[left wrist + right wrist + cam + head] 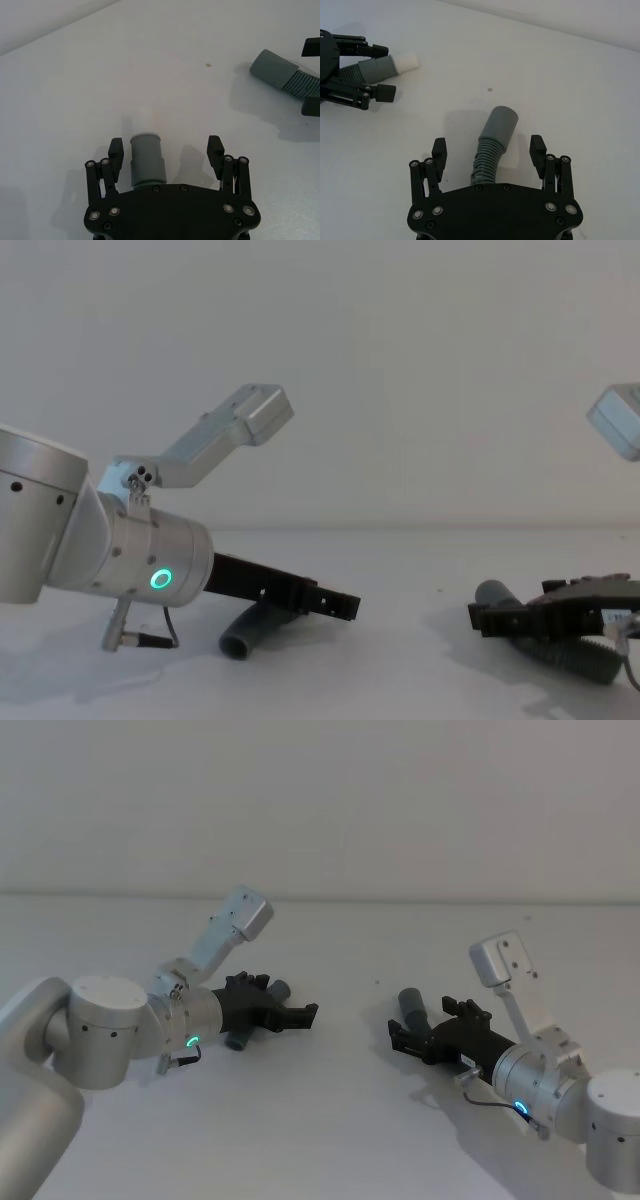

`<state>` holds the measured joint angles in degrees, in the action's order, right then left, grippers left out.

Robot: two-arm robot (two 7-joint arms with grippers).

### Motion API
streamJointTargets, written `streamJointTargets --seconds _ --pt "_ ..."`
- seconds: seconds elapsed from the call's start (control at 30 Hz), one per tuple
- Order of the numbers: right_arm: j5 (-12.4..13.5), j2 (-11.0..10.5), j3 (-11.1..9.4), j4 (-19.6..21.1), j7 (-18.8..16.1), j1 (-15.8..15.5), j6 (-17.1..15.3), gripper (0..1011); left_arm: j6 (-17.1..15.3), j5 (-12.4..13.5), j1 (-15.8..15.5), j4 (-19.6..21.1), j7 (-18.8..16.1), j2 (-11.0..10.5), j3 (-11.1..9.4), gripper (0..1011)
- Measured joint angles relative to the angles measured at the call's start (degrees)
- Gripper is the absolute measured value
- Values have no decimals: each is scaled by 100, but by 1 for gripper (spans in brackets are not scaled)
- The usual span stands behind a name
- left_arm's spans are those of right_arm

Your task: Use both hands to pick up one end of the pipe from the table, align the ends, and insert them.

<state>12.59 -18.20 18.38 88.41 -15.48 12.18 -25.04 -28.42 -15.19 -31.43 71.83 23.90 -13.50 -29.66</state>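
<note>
Head: left black two-finger gripper (285, 1000) sits low on the matt white table (330, 1130), over a dark grey corrugated hose with a smooth collared end. Right black gripper (425, 1023) sits low over the other dark grey corrugated hose (412, 1005). The two pieces are well apart.
Left wrist: left fingers spread, hose's collared end between them and close by one finger. Contact there: can't tell.
Right wrist: right fingers spread wide either side of the hose's ribbed part, clear of it. Smooth cuff pokes past the fingertips.
Chest: both pieces lie on the table.
</note>
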Motion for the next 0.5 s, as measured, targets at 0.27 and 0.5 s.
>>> streamJointTargets --seconds 0.27,0.5 --pt "0 0 0 0 0 0 0 1001 0 0 0 0 0 0 0 1001" --pt "0 0 0 0 0 0 0 1002 0 0 0 0 0 0 0 1001"
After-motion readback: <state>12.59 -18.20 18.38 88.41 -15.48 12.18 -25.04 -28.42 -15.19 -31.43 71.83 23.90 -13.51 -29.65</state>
